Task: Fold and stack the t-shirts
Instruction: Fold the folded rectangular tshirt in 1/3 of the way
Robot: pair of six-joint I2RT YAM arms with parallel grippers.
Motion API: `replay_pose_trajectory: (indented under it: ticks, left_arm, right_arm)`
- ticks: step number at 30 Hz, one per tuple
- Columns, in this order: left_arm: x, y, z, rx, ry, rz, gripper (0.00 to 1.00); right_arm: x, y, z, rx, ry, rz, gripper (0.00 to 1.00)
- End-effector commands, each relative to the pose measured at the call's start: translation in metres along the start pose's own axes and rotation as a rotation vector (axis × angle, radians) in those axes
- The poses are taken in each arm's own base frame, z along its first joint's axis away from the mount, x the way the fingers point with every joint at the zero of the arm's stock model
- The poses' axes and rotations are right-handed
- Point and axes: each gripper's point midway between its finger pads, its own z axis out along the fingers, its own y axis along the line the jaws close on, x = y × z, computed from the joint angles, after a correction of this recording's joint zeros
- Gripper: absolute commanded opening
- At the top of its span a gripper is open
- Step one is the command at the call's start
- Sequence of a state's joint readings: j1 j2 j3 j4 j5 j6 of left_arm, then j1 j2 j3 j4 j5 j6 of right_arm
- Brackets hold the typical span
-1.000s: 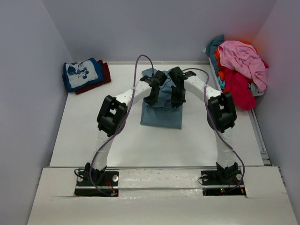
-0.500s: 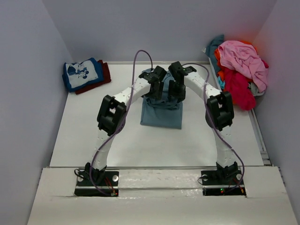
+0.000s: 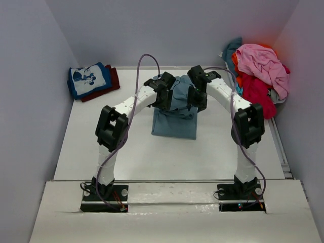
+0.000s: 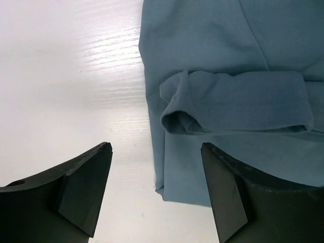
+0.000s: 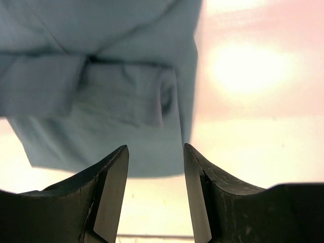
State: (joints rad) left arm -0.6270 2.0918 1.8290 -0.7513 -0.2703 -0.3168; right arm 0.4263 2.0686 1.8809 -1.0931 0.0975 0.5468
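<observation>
Both grippers hung released and empty above the slate-blue t-shirt (image 3: 174, 124), which lay partly folded in the middle of the white table (image 3: 101, 147), between the 2 arms. The left gripper (image 4: 154, 150) stood spread wide over the shirt's left edge, 1 finger above bare table and the other above cloth. The right gripper (image 5: 155, 148) was parted over the shirt's right edge, grasping nothing. Across the shirt ran a loosely rolled band of cloth, its ends puffed open at both sides instead of lying flat. That looked like the main risk: the roll could spring back or slide off square if the next fold were taken without pressing it down. A finger coming down on it could also snag the open end and drag the whole shirt askew. A pinch catching only the top layer would probably peel the fold apart. At the far left, a blue cartoon-print tee (image 3: 88, 79) sat folded on a dark red tee (image 3: 114, 81), so the stack held 2. At the far right, a pink tee (image 3: 260, 63), a red tee (image 3: 258, 96) and orange and teal cloth were heaped unfolded. A pale edge (image 3: 230, 76) ran beside that heap, but whether it belonged to a bin or tray could not be told.
</observation>
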Motion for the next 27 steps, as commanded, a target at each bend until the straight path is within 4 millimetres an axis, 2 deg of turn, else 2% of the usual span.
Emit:
replay_pose_trajectory:
  ticks: [1,4,6,12,16,19,26,27]
  left_arm:
    - [-0.027,0.009,-0.055,0.033,-0.126,-0.056,0.84]
    - [-0.018,0.004,-0.064,0.046,-0.108,-0.038,0.84]
    - [-0.004,0.000,-0.061,0.049,-0.071,-0.018,0.84]
    - [0.036,-0.010,-0.031,0.035,0.023,0.030,0.84]
    - [0.049,-0.013,-0.011,0.023,0.057,0.039,0.84]
    - [0.046,-0.017,-0.002,0.022,0.055,0.048,0.84]
    - [0.040,-0.024,0.018,-0.002,0.077,0.078,0.84]
    - [0.032,-0.026,0.017,-0.001,0.060,0.073,0.84]
  right_arm:
    - [0.019,-0.005,-0.027,-0.045,-0.003,0.022,0.53]
    - [0.034,-0.008,-0.028,-0.048,0.023,0.012,0.52]
    - [0.040,-0.010,-0.025,-0.043,0.044,0.006,0.52]
    - [0.055,-0.009,0.000,-0.047,0.098,0.003,0.51]
    - [0.059,-0.003,0.013,-0.067,0.128,0.002,0.51]
    - [0.059,-0.002,0.024,-0.062,0.143,-0.005,0.51]
    - [0.052,0.005,0.036,-0.057,0.157,-0.018,0.51]
    - [0.051,0.005,0.037,-0.055,0.156,-0.018,0.51]
